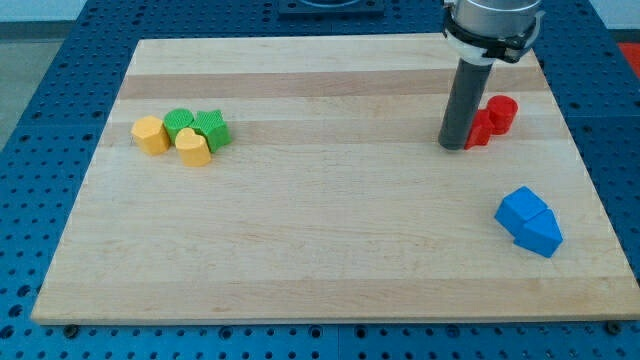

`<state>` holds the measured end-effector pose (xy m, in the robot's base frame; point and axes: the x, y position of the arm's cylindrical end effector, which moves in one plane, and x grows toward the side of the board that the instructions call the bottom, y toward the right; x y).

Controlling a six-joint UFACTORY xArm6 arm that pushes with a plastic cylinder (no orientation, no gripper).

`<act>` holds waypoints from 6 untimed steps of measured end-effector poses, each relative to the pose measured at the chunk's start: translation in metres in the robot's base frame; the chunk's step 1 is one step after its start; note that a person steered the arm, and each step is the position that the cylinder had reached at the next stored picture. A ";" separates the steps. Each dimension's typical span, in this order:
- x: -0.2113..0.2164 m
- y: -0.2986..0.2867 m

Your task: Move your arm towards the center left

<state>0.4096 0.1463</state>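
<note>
My tip (pixel 455 146) rests on the wooden board (pixel 330 250) at the view's upper right. It stands right beside two red blocks: a round red cylinder (pixel 501 113) and another red block (pixel 480 131) partly hidden behind the rod. At the view's left is a tight cluster: a yellow hexagonal block (pixel 151 134), a yellow heart-shaped block (pixel 192 147), a round green block (pixel 179 122) and a green star-like block (pixel 212 129). Two blue blocks (pixel 528 221) lie touching at the view's lower right.
The board lies on a blue perforated table (pixel 40 120) that surrounds it on all sides. The arm's grey wrist (pixel 493 22) hangs above the board's upper right corner.
</note>
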 end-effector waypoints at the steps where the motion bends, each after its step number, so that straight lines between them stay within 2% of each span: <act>1: 0.022 -0.009; 2: 0.053 -0.052; 4: 0.089 -0.204; 6: 0.094 -0.348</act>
